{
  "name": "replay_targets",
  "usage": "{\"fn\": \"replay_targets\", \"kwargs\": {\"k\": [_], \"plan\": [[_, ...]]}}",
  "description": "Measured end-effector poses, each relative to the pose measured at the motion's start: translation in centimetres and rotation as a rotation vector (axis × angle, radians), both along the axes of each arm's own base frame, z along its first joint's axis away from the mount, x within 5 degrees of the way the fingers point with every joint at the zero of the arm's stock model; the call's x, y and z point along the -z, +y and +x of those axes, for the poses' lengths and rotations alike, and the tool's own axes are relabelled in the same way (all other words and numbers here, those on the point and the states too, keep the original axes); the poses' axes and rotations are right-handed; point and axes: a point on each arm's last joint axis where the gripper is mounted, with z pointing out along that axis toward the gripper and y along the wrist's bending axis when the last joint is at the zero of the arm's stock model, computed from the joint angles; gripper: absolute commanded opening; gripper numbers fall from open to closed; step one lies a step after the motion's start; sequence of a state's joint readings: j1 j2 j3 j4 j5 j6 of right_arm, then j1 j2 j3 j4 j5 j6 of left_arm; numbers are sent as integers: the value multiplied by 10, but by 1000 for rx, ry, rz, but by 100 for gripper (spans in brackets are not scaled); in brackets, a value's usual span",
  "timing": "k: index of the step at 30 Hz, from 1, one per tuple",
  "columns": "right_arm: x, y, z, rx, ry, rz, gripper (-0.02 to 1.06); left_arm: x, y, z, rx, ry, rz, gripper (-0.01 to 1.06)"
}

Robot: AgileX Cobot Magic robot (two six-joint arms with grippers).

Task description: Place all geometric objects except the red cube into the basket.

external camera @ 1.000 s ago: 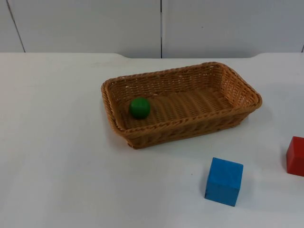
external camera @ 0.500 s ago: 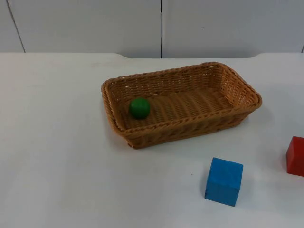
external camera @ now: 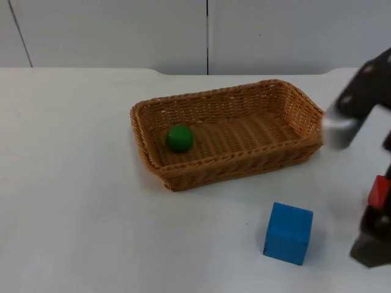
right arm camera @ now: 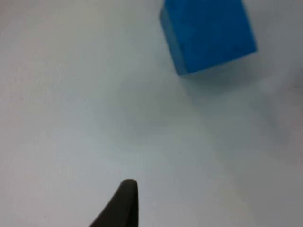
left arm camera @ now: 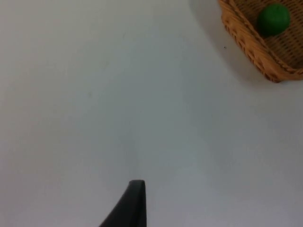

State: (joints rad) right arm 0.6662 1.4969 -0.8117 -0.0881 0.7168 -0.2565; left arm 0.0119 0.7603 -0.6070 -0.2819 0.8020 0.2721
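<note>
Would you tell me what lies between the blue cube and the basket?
Nothing: bare white table separates the blue cube from the basket, as the top view shows.

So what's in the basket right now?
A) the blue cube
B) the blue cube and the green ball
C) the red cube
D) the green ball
D: the green ball lies inside the wicker basket, near its left end, while the blue cube and the red cube sit on the white table in front of it.
</note>
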Motion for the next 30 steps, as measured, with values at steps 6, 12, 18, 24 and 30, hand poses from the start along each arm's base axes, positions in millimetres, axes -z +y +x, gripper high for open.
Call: {"fn": "replay_targets", "kwargs": {"k": [6,12,18,24,30], "plan": [[23,21,26,-80,28,-51,105,0,0,0,0,0,0,105],[34,43,51,-149,18,-47,105,0,0,0,0,0,1,105],[50,60,72,-178,28,-47,105,0,0,0,0,0,1,105],[72,67,73,-197,92,-30,105,0,0,0,0,-2,1,105],[93,68,73,-205,138,-55,98,0,0,0,0,-1,5,105]]}}
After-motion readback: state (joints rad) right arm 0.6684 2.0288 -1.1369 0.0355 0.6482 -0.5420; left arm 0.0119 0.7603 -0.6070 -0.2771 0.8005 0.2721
